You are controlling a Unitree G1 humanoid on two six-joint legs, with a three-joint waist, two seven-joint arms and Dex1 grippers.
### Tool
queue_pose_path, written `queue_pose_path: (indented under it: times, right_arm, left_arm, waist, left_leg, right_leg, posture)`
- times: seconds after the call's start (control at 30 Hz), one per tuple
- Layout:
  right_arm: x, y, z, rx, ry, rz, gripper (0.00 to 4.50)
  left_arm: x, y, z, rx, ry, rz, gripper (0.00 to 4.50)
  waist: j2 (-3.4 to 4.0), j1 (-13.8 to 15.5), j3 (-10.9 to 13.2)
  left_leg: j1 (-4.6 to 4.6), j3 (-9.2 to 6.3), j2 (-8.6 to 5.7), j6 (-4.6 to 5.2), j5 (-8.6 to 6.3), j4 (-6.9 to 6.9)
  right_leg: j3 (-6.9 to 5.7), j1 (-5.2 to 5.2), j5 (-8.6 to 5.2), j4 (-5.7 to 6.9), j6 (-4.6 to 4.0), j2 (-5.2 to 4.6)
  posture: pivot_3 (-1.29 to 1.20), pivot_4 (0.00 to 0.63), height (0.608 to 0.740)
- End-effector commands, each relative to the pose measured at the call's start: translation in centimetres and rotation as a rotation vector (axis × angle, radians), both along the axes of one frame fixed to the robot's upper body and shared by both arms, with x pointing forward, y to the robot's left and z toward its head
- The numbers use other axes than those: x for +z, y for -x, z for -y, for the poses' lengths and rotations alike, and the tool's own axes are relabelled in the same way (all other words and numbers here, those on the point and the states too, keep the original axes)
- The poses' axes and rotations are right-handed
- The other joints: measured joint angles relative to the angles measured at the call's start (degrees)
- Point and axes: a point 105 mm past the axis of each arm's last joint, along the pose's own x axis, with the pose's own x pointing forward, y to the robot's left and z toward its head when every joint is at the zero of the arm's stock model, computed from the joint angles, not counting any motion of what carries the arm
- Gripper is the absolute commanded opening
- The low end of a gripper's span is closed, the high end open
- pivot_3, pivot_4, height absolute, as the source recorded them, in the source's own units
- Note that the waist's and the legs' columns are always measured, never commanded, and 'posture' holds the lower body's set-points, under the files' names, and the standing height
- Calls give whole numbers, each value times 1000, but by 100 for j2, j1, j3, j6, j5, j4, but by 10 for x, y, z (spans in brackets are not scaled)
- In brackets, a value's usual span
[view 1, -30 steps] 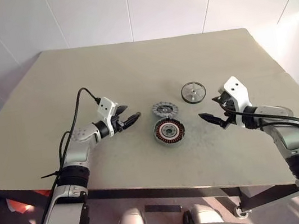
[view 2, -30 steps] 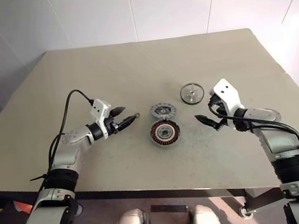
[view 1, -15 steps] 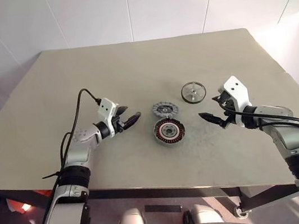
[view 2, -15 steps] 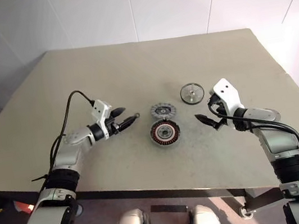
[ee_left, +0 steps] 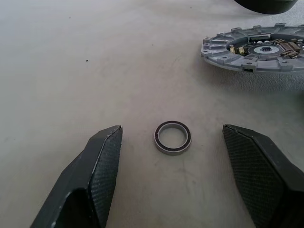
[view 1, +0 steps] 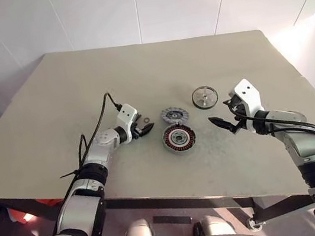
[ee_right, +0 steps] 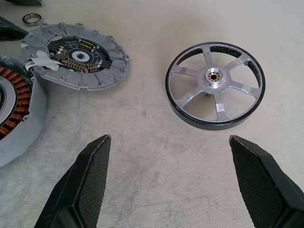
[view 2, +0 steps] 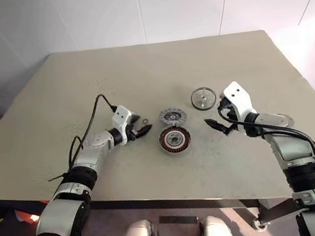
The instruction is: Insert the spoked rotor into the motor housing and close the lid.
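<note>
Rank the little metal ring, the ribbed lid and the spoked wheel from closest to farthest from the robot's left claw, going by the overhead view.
From the left gripper:
1. The small ring, on the table right beside the open fingers.
2. The lid, further toward the robot's right, just behind the motor housing.
3. The spoked rotor, farthest, over by the right gripper.
</note>
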Motion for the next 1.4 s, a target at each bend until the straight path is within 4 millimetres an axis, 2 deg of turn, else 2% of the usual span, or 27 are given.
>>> queue_pose_path:
  times: [0.03, 0.13, 0.17, 0.23, 0.43, 0.7, 0.73, 0.83, 0.9, 1.0, 1.13, 1.23, 1.3, 1.4]
  right_arm:
    - [14, -2, -1, 6, -2, 54, 4472]
    - [15, -4, 0, -4, -3, 60, 4472]
    - [16, -4, 0, -6, -5, 62, 4500]
    - [16, -4, 0, -10, -6, 63, 4500]
    - [16, -5, 4, -28, -2, 66, 4500]
    - [16, -9, 2, -34, 0, 72, 4500]
    - [16, -9, 2, -33, 1, 72, 4500]
    - [17, -11, 2, -34, 3, 72, 4500]
    - [16, -12, 1, -33, 3, 72, 4500]
    - [15, -12, 0, -31, 3, 70, 4500]
    - [14, -12, 1, -33, 3, 68, 4500]
    - [13, -11, 1, -38, 3, 69, 4500]
    - [13, -11, 3, -47, 4, 70, 4500]
    - [13, -10, 4, -59, 1, 75, 4500]
  left_arm:
    - [2, -4, 5, -5, -24, 24, 3550]
    - [0, -4, 6, -2, -18, 9, 3550]
    - [-1, -4, 6, -3, -13, 4, 3262]
    - [-4, -2, 7, -6, -5, -10, 2985]
    - [-5, -2, 8, -3, 10, -25, 1041]
    - [-4, -3, 2, 21, 17, -20, 1041]
    - [-4, -4, 1, 23, 19, -19, 799]
    - [0, -5, -2, 34, 25, -4, 722]
    - [6, -7, -3, 44, 52, 10, 722]
    - [27, -8, 0, 28, 157, 39, 722]
    - [71, -4, 16, -63, 370, 62, 722]
    - [90, 5, 29, -155, 431, 55, 722]
    - [97, 15, 47, -254, 428, 34, 722]
    - [95, 30, 72, -388, 372, -12, 722]
  waist:
    - [0, 19, 0]
    - [0, 85, 0]
    - [1, 91, 0]
    - [1, 106, -1]
    - [0, 104, 0]
    - [1, 108, 0]
    - [1, 107, 0]
    - [0, 106, 0]
    - [0, 101, 0]
    - [0, 98, 1]
    - [0, 110, 0]
    - [0, 120, 1]
    - [0, 114, 1]
    - [0, 119, 1]
  left_leg:
    - [2, 0, -1, 1, 0, 1]
    - [9, 0, -2, 4, 1, 3]
    - [16, 0, -1, 4, 1, 4]
    - [22, 0, -1, 4, 1, 4]
    - [73, 1, 0, -12, -8, 1]
    - [83, 2, -1, -12, -8, -11]
    - [83, 2, -1, -12, -8, -11]
    - [83, 2, -1, -12, -8, -12]
    - [83, 2, -1, -12, -8, -14]
    - [74, 3, 0, -12, -7, -18]
    - [25, 2, 0, 3, 1, -17]
    - [-4, 3, -1, 9, 0, -13]
    - [-7, 6, 0, 12, -2, -13]
    - [-8, 7, -1, 13, -2, -13]
  right_leg:
    - [0, 3, 0, 0, 1, -2]
    - [0, 14, 2, 0, 2, -3]
    - [0, 20, 2, 0, 3, -3]
    - [0, 28, 2, 0, 3, -3]
    - [0, 79, 0, -6, 7, -3]
    - [0, 87, -1, -18, 7, -3]
    - [0, 87, -1, -18, 8, -3]
    - [0, 87, -1, -20, 8, -3]
    - [0, 86, -1, -21, 8, -3]
    - [0, 75, 0, -21, 6, -2]
    - [-3, 31, 2, -22, 2, -3]
    - [-5, 1, 3, -19, 1, -5]
    - [-4, -4, 2, -19, 0, -5]
    - [-4, -6, 2, -19, 1, -5]
  posture:
    - [0, 0, 740]
    - [0, 0, 740]
    - [0, 0, 740]
    - [0, 0, 740]
    - [0, 0, 740]
    - [0, 0, 740]
    - [0, 0, 740]
    - [0, 0, 740]
    - [0, 0, 740]
    - [0, 0, 740]
    - [0, 0, 740]
    - [0, 0, 740]
    - [0, 0, 740]
    - [0, 0, 740]
